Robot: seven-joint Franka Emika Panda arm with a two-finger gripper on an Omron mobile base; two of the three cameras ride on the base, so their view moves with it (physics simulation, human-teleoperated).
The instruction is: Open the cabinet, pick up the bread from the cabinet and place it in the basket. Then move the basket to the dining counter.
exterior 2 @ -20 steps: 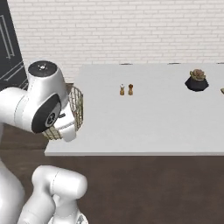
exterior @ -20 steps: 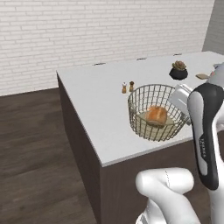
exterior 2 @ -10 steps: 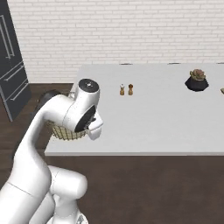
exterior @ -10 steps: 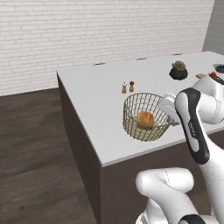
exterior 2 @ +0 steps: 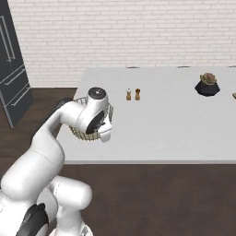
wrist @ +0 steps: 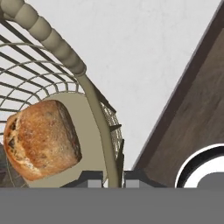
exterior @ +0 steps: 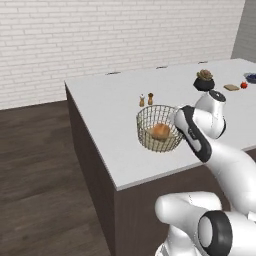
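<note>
Carrying the basket onto the dining counter, the last step of the task, is the step judged to be in hand. The bread already lies on the beige base inside the basket, so the loading step reads as done. In the hand view the pincer stands nearly closed, one finger tip on either side of the basket's wall wire just below the thick rim; the grip is on the basket, not on the bread. From the left base view the basket sits over the white surface near its front edge, with two small shakers just beyond it and a dark potted plant well apart toward the far right. Whether the base already rests on the surface or hangs just above it cannot be told. The next move, as a judgement, calls for settling the basket level and fully inboard of the edge before the fingers part, lest the bread tip the basket sideways on release.
</note>
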